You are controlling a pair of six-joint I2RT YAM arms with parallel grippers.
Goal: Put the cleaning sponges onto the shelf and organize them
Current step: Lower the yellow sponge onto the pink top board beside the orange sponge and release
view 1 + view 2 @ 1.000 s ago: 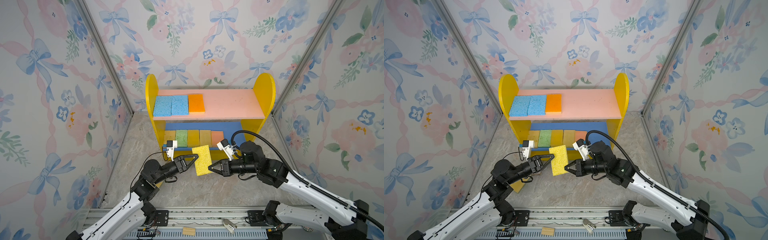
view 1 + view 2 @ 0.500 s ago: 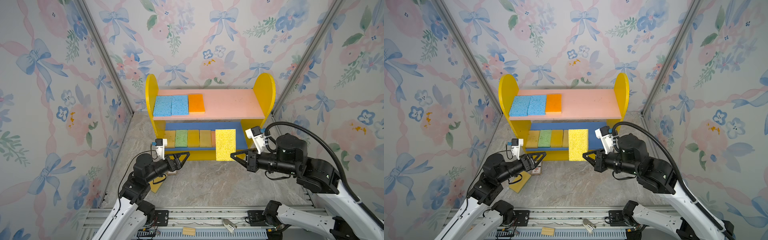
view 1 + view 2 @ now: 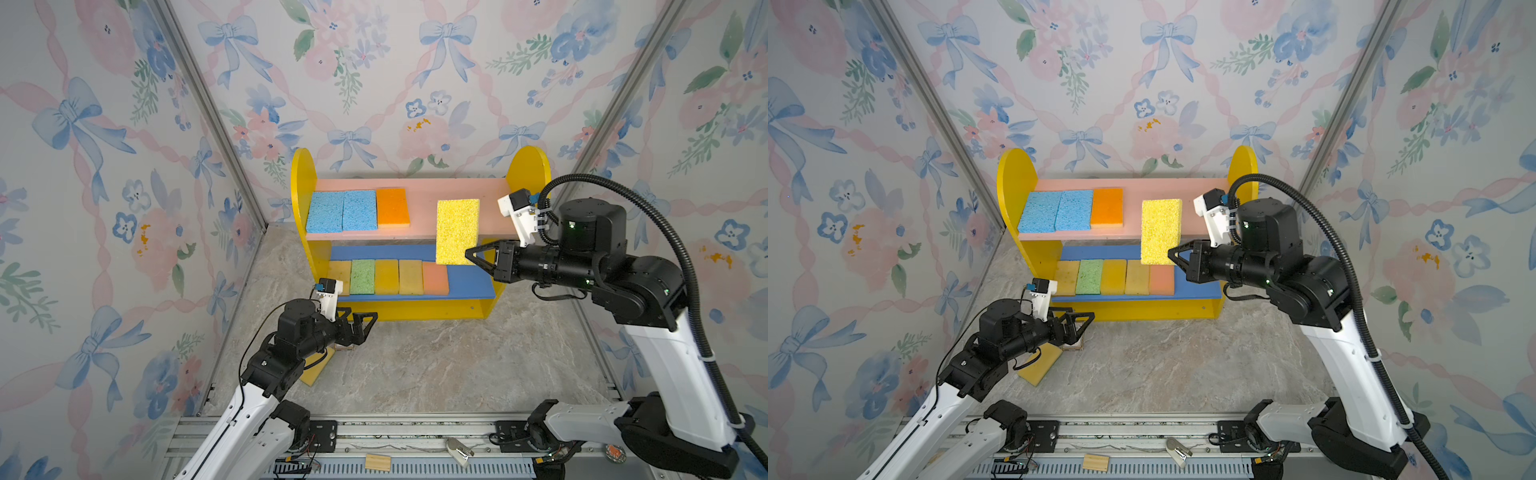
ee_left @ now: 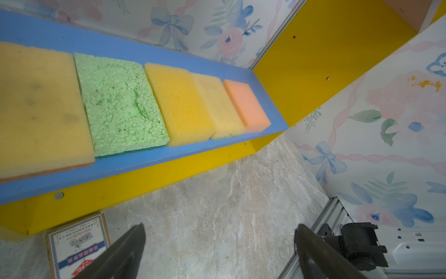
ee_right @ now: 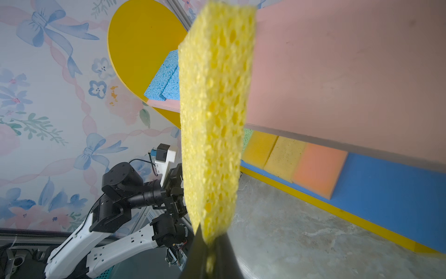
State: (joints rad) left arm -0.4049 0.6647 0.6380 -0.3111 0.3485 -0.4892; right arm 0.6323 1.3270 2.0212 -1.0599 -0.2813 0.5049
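Yellow sponge (image 3: pixel 457 230) is up in the air, in front of the pink board (image 3: pixel 424 195) of the shelf (image 3: pixel 301 183). The right gripper (image 3: pixel 469 254) is squeezed shut on just one bottom corner of it. I think the next step is to lay it flat on the pink board, near the orange sponge (image 3: pixel 392 207) and the two blue sponges (image 3: pixel 340 211).

Here is what could go wrong. The sponge is soft and is held by a tiny bit, so it could flop over or slip out and fall. Its low edge could bump the front of the pink board and get knocked crooked. If it is let go too close to the front, it could hang over and drop onto the row of five sponges (image 3: pixel 388 276) on the blue board (image 3: pixel 469 282).

The left gripper (image 3: pixel 365 323) is wide open and holds nothing. It sits low, just in front of the shelf. One mustard sponge (image 3: pixel 1040 368) lies on the surface, partly under that arm. A little card box (image 4: pixel 77 251) is right beside it, so the gripper could grab the box by mistake.
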